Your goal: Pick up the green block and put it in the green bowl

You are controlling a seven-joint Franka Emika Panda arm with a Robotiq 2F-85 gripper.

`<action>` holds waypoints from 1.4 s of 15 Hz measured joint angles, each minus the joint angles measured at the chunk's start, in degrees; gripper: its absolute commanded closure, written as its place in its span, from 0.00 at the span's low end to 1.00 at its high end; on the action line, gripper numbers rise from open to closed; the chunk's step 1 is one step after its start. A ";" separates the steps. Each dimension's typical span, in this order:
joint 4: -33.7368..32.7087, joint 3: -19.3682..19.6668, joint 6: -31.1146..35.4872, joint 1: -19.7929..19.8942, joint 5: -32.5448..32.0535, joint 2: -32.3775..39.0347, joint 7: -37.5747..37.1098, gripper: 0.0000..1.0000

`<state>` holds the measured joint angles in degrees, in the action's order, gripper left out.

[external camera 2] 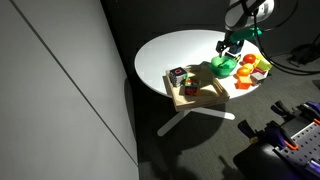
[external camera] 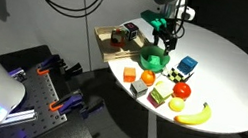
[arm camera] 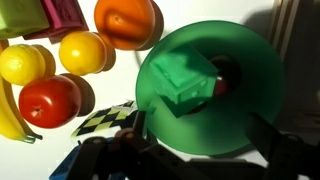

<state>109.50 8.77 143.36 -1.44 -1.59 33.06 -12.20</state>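
The green bowl [arm camera: 225,120] is right of centre in the wrist view. It also shows in both exterior views [external camera: 152,57] [external camera 2: 222,68], near the middle of the white round table [external camera: 236,68]. The green block [arm camera: 185,80] lies inside the bowl, tilted, against a dark reddish thing that I cannot identify. My gripper [arm camera: 200,135] hangs just above the bowl [external camera: 163,40] [external camera 2: 232,47]. Its two fingers are spread wide over the bowl's rim and hold nothing. The block is apart from both fingers.
An orange [arm camera: 125,20], a lemon [arm camera: 82,52], a red fruit [arm camera: 48,100] and a banana [arm camera: 8,110] lie beside the bowl. A wooden tray with small items [external camera: 114,39], a blue-and-green toy [external camera: 186,65] and a pale lime cube [external camera: 162,90] stand nearby.
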 measured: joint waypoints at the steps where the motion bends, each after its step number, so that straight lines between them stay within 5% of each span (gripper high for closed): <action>1: 0.00 -0.22 -0.49 0.08 0.36 -0.32 0.00 0.00; 11: 0.32 -3.71 -6.97 0.68 5.05 -8.15 0.00 0.00; 21: 1.09 -6.62 -22.51 0.55 5.04 -15.89 0.50 0.00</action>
<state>110.59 2.15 120.85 -0.89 3.45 17.18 -11.70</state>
